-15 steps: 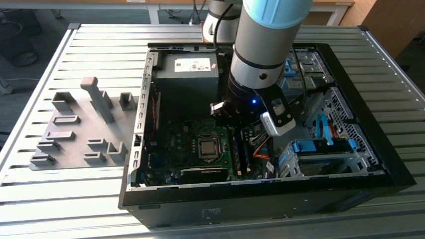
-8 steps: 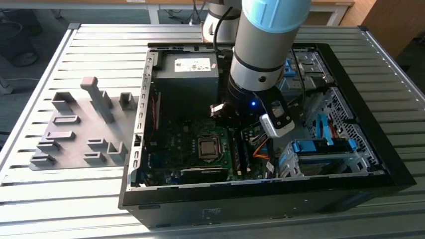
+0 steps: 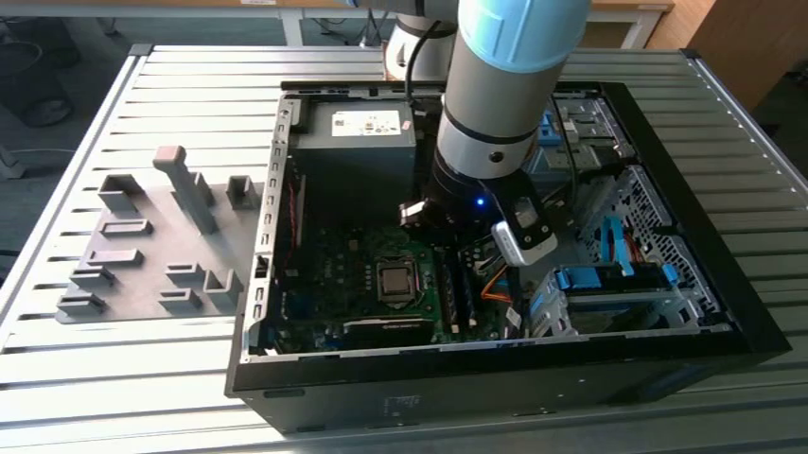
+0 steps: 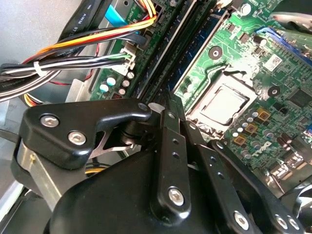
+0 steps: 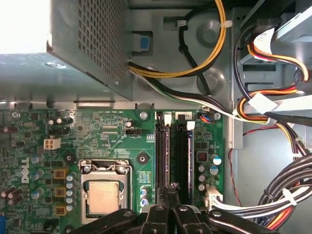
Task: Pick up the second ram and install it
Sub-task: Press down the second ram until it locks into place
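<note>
Seemingly, second ram beneath jaws.

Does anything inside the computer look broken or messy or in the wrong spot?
Nothing looks broken or spilled. The black gripper sits low over the long black memory slots on the green motherboard. The orange, yellow and black cable bundle loops loosely beside the slots, which looks untidy but not damaged. Whether a memory stick is fully seated cannot be told.

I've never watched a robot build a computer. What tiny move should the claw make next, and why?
Probably a slow, short push straight down. The claw hangs close over the long dark memory slots beside the processor, roughly in line with them, so only a careful vertical move seems needed, not a sideways one.
</note>
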Tool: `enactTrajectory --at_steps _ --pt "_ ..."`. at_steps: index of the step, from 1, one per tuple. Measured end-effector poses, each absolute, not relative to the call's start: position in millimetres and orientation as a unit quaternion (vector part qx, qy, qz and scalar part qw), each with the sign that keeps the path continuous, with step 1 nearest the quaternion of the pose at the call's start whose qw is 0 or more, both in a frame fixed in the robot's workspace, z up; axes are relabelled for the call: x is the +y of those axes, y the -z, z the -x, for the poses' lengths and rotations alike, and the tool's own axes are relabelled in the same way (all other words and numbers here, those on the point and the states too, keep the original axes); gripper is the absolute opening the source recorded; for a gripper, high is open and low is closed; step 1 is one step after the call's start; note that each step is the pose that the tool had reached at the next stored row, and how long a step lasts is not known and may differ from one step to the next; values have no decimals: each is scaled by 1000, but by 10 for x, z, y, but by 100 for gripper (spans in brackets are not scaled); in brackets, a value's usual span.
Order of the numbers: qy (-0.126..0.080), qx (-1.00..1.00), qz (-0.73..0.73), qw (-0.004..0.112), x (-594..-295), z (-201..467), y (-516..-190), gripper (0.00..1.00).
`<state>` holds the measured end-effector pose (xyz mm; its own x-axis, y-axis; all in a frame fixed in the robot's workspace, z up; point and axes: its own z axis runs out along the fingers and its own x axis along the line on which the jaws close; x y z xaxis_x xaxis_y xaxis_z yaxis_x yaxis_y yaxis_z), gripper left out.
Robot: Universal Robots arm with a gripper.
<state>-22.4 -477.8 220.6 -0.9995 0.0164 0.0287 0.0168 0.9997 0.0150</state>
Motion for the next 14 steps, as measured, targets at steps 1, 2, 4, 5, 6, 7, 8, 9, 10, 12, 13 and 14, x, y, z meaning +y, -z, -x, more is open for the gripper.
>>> enactTrajectory --at_steps 1,2,4,5,6,7,8,9,10,12,13,14 --pt "8 -1000 8 14 -4778 224 -2201 11" --pt "7 -1000 8 14 -4778 224 -2194 11" --pt "7 -1000 8 15 -4776 223 -2144 11" --pt "7 -1000 8 15 -4775 223 -2155 11" --pt "8 -1000 8 14 -4774 222 -2167 11" --pt "10 -1000 8 14 -4771 222 -2192 11" --pt "9 -1000 8 14 -4774 223 -2235 11" --pt "8 -1000 8 14 -4777 224 -2285 11" --pt "8 -1000 8 14 -4776 224 -2318 11" --pt "8 -1000 8 14 -4777 224 -2355 11" --pt "8 -1000 8 14 -4777 224 -2356 11" --pt "8 -1000 8 14 -4776 224 -2355 11"
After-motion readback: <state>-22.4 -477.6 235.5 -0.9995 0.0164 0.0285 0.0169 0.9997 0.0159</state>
